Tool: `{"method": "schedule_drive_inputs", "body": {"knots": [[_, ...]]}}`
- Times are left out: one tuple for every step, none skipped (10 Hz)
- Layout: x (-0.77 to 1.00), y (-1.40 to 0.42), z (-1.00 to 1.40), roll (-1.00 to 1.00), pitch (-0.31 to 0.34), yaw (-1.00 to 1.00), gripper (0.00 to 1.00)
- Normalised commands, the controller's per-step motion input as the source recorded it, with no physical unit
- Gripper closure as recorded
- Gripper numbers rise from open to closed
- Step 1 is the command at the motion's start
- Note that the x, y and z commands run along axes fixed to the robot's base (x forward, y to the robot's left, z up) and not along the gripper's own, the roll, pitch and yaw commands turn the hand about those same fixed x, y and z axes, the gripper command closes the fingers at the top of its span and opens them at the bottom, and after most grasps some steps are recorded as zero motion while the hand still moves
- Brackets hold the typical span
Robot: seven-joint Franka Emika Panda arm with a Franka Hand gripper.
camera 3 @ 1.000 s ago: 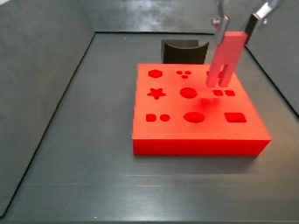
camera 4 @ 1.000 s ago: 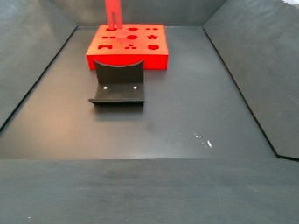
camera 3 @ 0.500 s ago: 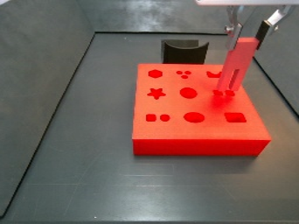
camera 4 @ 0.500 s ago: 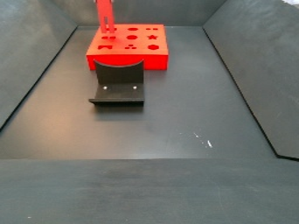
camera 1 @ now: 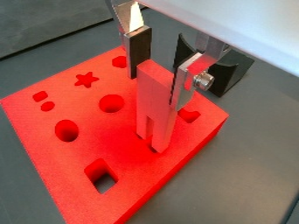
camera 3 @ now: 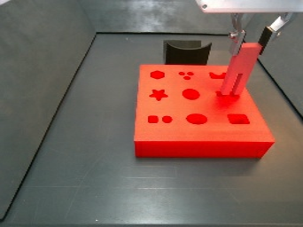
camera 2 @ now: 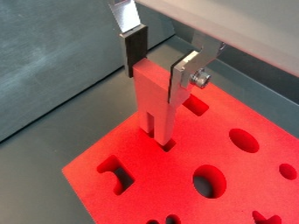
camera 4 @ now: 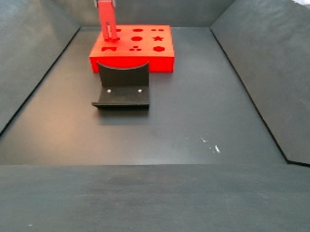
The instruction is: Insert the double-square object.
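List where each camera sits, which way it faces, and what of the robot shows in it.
Wrist view: on the wrist, looking down along the hand at the peg and block; both fingers show.
Wrist view: also on the wrist, from the opposite side of the peg; fingers show.
Side view: raised, at the block's front; fixture behind; hand shows.
Side view: far back, behind the fixture; block beyond; only the peg shows clearly.
Shared: all four show peg and block.
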Motion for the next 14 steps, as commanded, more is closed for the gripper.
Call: {"method": "schedule_drive_inputs", "body": {"knots": [[0.00,0.00,-0.02,-0.02,-0.033,0.00,1.00],[-0.10,0.00,-0.07,-0.01,-0.047,-0.04,1.00],[-0.09,-0.05,-0.09,0.00,-0.016,-0.16,1.00],[-0.07,-0.04,-0.09,0.00,-0.019,-0.28,1.00],[-0.08,-0.03,-0.07,0.00,-0.013,-0.26,1.00],[-0.11,0.00,-0.04,0.00,-0.017,-0.20,1.00],[-0.06,0.02,-0.11,0.00,-0.011,-0.09,1.00],[0.00,0.01,-0.27,0.06,-0.033,-0.02,1.00],[0.00,0.00,-0.48,0.08,-0.084,0.00,1.00],[0.00,0.00,-0.57,0.09,-0.099,0.00,1.00],[0.00,0.00,-0.60,0.09,-0.113,-0.01,1.00],[0.00,0.00,-0.55,0.10,-0.080,-0.02,1.00],[0.00,0.00,-0.45,0.11,-0.033,-0.02,1.00],[-0.09,0.00,-0.23,0.09,0.000,0.00,1.00]]}}
